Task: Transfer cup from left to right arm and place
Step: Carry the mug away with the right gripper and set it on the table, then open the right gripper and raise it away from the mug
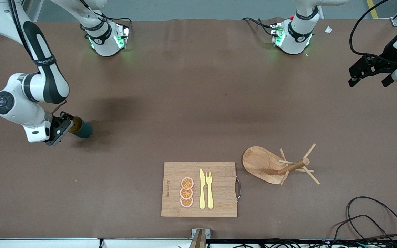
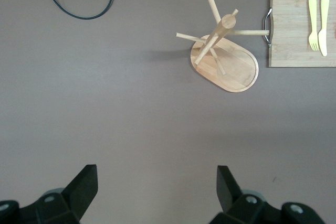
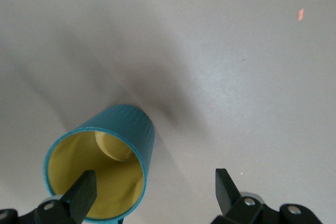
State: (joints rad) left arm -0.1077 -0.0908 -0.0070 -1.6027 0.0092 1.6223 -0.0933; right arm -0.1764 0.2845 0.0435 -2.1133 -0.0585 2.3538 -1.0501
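Observation:
The cup (image 1: 84, 130) is a dark teal ribbed mug with a yellowish-tan inside. It is at the right arm's end of the table, and its mouth faces my right gripper (image 1: 64, 126). In the right wrist view the cup (image 3: 128, 129) is in the lower left part. My right gripper (image 3: 155, 179) is open, with one fingertip (image 3: 84, 187) in front of the cup's mouth and the other apart beside it. The handle is hidden. My left gripper (image 1: 369, 82) is open and empty over the left arm's end of the table. It (image 2: 156, 174) has bare tabletop below it.
A wooden cutting board (image 1: 219, 193) with orange slices (image 1: 186, 192), a yellow knife (image 1: 202, 188) and a fork (image 1: 209, 189) lies near the front camera. A wooden mug tree (image 1: 288, 167) stands beside it. Black cables (image 1: 367, 217) lie at the left arm's near corner.

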